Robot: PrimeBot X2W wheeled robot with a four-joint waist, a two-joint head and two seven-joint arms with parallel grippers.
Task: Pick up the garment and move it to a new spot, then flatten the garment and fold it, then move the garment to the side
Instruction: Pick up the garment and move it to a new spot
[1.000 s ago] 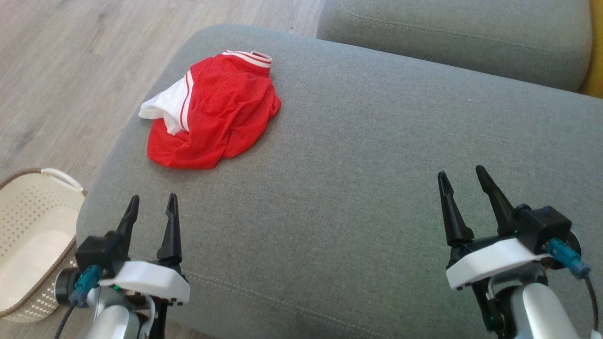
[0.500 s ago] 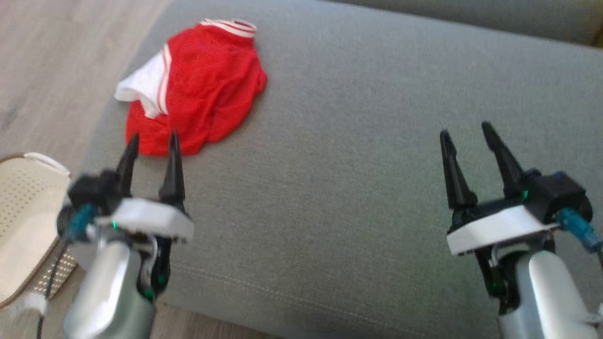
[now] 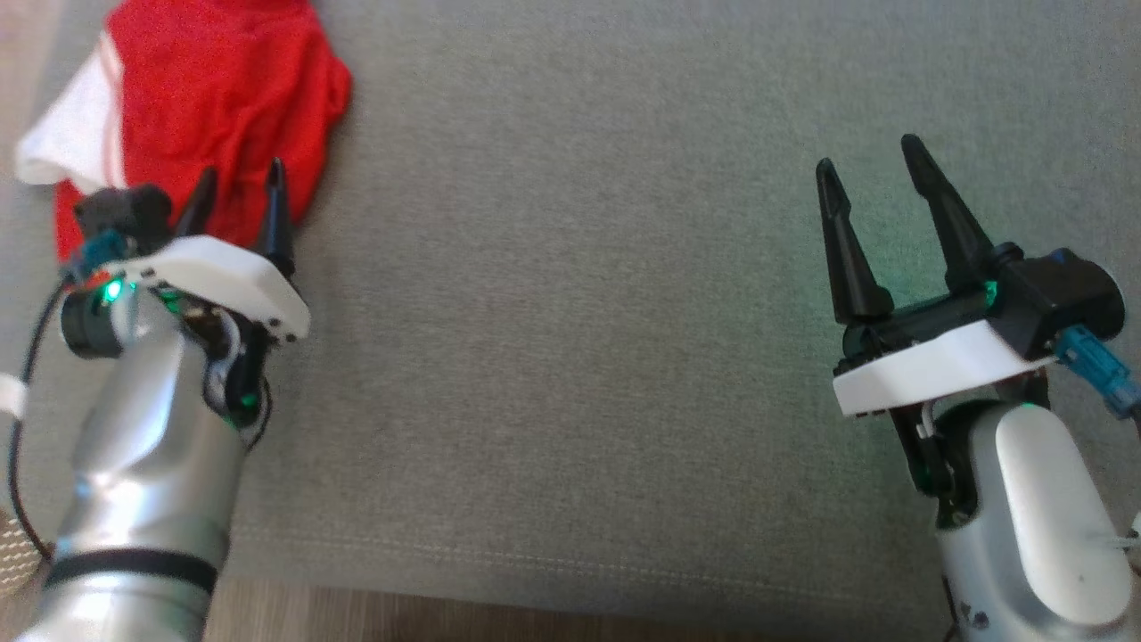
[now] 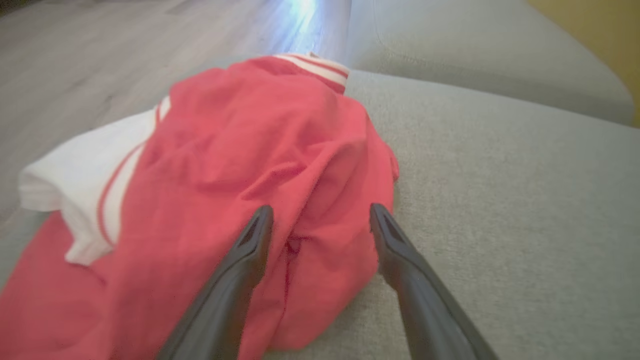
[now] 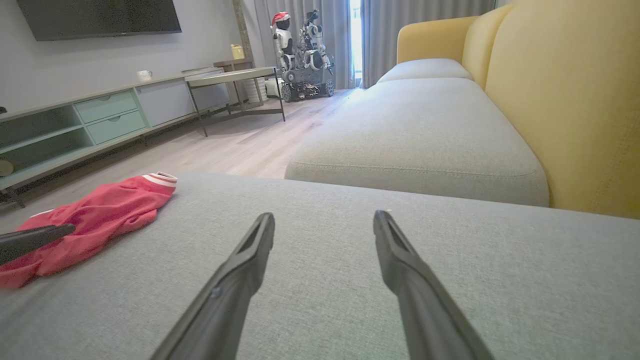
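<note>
Garment (image 3: 205, 98): red with a white sleeve and striped trim, crumpled, laid at the far left of the grey sofa cushion (image 3: 579, 312). Left gripper (image 3: 242, 169): fingers held apart, tips set over the garment's near right edge; contact cannot be told. Right gripper (image 3: 866, 153): fingers held apart, nothing clasped, poised above bare cushion at the right, well apart from the garment.

Red-and-white garment (image 4: 260, 165), crumpled, on grey cushion (image 3: 624, 357)
</note>
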